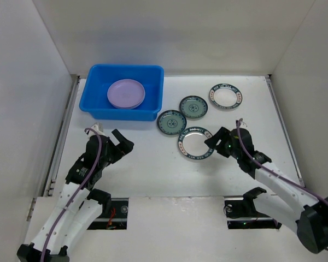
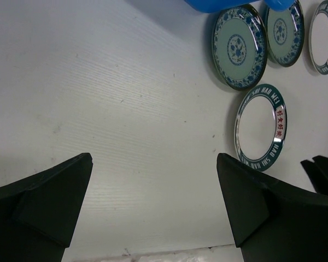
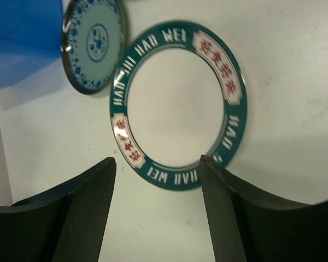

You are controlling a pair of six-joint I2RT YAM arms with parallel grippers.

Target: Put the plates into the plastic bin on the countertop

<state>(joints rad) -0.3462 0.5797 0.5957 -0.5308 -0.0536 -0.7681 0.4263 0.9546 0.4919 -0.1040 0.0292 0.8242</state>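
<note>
The blue plastic bin [image 1: 98, 93] stands at the back left of the white countertop [image 1: 153, 164], with a lavender plate [image 1: 126, 93] on top inside it. Two teal patterned plates [image 1: 171, 122] [image 1: 193, 107] and two white-centred plates with dark lettered rims [image 1: 195, 143] [image 1: 226, 96] lie on the countertop. My right gripper [image 1: 212, 143] is open, its fingertips at the near rim plate's right edge; that plate fills the right wrist view [image 3: 177, 103]. My left gripper [image 1: 122, 144] is open and empty over bare countertop, left of the plates [image 2: 259, 126].
White walls bound the countertop at the back and both sides. The bin's corner [image 2: 218, 4] shows at the top of the left wrist view. The right gripper's black tip [image 2: 322, 172] shows at that view's right edge.
</note>
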